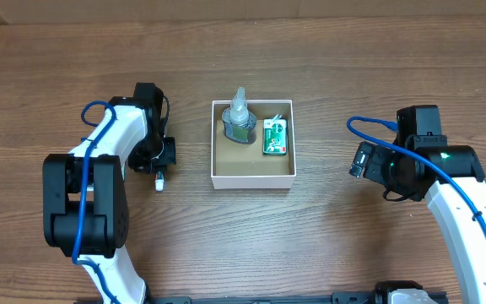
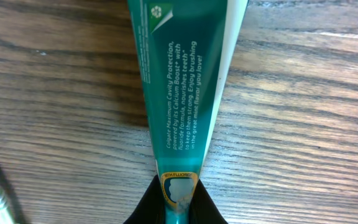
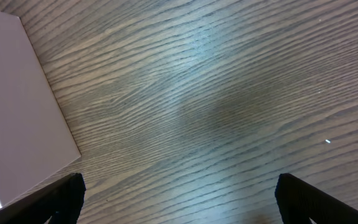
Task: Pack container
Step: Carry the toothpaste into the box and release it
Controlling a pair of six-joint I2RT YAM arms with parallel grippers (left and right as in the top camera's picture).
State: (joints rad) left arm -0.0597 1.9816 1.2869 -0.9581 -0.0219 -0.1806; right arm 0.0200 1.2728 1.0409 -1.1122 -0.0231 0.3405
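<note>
Clamping a teal toothpaste tube (image 2: 182, 93), the left tool (image 2: 179, 205) sits left of the container (image 1: 252, 181), seemingly gripping it for carrying into the box. Right of the container, the right tool (image 3: 182, 199) hangs spread apart over the bench (image 1: 353, 67), likely keeping clear. The container holds a bottle (image 1: 240, 118) and a green packet (image 1: 274, 137).

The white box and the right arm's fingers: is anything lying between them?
No, only bare wooden table between the container and the right fingers, shown best in the overhead view.
</note>
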